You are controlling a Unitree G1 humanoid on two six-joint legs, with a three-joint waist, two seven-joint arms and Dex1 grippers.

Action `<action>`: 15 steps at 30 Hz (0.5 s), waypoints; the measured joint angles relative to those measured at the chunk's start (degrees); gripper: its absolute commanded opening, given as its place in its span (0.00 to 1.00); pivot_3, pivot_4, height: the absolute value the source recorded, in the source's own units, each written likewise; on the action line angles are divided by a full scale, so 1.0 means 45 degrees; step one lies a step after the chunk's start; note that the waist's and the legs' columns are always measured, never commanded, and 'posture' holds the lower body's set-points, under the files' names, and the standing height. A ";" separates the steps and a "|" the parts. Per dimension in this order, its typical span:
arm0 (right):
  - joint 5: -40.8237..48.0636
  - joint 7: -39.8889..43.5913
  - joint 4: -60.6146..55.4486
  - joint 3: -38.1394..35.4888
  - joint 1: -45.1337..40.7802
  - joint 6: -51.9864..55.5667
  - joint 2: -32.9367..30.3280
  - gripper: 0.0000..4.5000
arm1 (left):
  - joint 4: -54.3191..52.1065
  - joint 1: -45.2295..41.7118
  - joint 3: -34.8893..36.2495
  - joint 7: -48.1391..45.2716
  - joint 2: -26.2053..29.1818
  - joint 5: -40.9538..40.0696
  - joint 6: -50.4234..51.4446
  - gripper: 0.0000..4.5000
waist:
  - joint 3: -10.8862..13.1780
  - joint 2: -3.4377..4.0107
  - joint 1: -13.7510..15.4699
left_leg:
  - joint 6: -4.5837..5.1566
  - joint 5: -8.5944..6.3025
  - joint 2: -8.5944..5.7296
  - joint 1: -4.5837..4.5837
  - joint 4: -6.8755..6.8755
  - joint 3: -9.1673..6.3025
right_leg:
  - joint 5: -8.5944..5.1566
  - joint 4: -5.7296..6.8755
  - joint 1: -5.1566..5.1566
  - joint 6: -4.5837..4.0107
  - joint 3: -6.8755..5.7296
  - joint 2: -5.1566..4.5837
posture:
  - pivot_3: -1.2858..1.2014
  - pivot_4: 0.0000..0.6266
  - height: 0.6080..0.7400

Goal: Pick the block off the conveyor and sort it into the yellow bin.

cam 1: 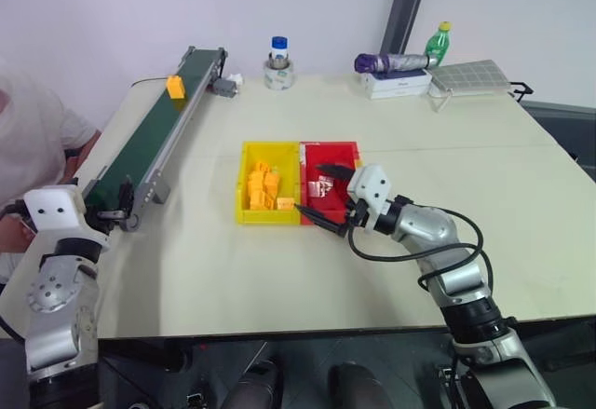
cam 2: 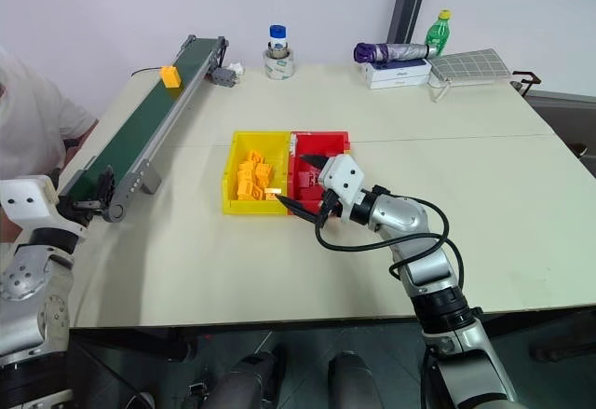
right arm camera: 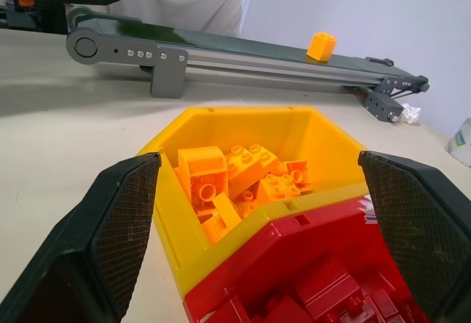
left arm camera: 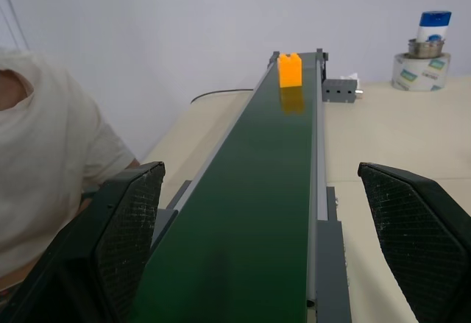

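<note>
Presently, your block (cam 1: 175,87) sits on the conveyor (cam 1: 140,143) near its far motor end, your left gripper (left arm camera: 268,249) open and empty at the conveyor's near end, your right gripper (right arm camera: 261,246) open, empty, beside the yellow bin (cam 1: 244,185), yellow pieces inside.

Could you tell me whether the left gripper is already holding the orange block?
No, the block sits at the far end of the conveyor, while the left gripper stands open at the near end.
</note>
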 measured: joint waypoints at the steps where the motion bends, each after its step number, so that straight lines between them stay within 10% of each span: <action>1: 0.0000 0.0000 0.0000 0.0000 0.0000 -0.0007 0.0001 1.00 | 0.0023 -0.0032 0.0000 0.0001 0.0010 0.0000 0.0001 0.99 | 0.0000 0.0000 0.0000 | 0.0000 0.0000 0.0000 0.0000 0.0000 0.0000 | -0.0001 0.0000 0.0000 0.0001 0.0000 0.0000 | 0.52 0.24 1.00; 15: -0.0005 -0.0074 0.0006 0.0000 0.0000 -0.0078 0.0012 1.00 | 0.0427 -0.0671 -0.0182 0.0207 0.0213 0.0071 0.0565 0.99 | 0.0000 0.0000 0.0000 | 0.0000 0.0000 0.0000 0.0000 0.0000 0.0000 | 0.0000 0.0001 0.0000 0.0002 -0.0001 0.0000 | 0.52 0.24 1.00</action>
